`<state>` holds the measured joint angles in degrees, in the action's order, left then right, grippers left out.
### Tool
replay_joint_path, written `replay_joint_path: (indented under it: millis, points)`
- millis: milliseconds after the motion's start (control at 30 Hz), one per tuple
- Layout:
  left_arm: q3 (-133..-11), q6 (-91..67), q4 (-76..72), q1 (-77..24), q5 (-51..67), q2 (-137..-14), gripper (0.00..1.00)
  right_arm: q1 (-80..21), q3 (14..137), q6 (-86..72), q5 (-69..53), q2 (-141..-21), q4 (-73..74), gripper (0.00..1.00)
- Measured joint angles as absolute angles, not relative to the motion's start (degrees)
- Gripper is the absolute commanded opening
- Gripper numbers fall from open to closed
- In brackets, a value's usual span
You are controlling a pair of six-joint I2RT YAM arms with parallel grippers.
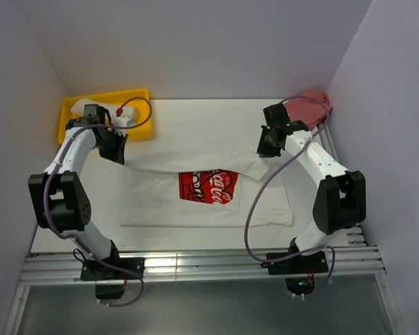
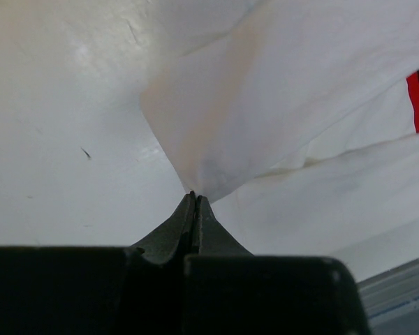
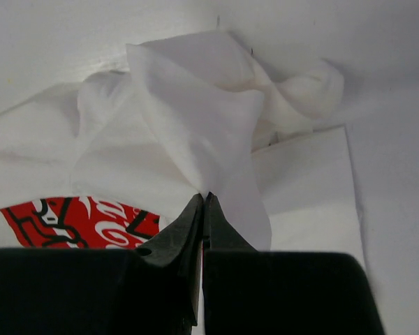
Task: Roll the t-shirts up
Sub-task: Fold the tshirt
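A white t-shirt (image 1: 209,213) with a red print (image 1: 208,186) lies across the middle of the table, its far part folded toward me over the chest. My left gripper (image 1: 119,150) is shut on the fold's left corner; in the left wrist view the closed tips (image 2: 195,197) pinch a peak of white cloth (image 2: 265,105). The right gripper (image 1: 267,146) is shut on the fold's right corner, and its tips (image 3: 205,197) hold a raised, crumpled flap (image 3: 202,118) beside the print (image 3: 77,223).
A yellow tray (image 1: 70,112) at the back left holds a white bundle (image 1: 122,115). A pink cloth (image 1: 309,106) lies in the back right corner. Walls close in the back and both sides. Aluminium rails (image 1: 195,265) run along the near edge.
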<state>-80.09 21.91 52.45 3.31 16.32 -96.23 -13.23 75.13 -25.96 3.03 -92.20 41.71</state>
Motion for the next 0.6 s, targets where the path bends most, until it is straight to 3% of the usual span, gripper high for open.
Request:
replay_joint_path:
  millis: [600]
  points:
    - [-68.9,26.6,53.6,3.4,18.3,-89.5,0.00,-15.0,59.1,-31.9,1.4,-77.3,45.6,0.00]
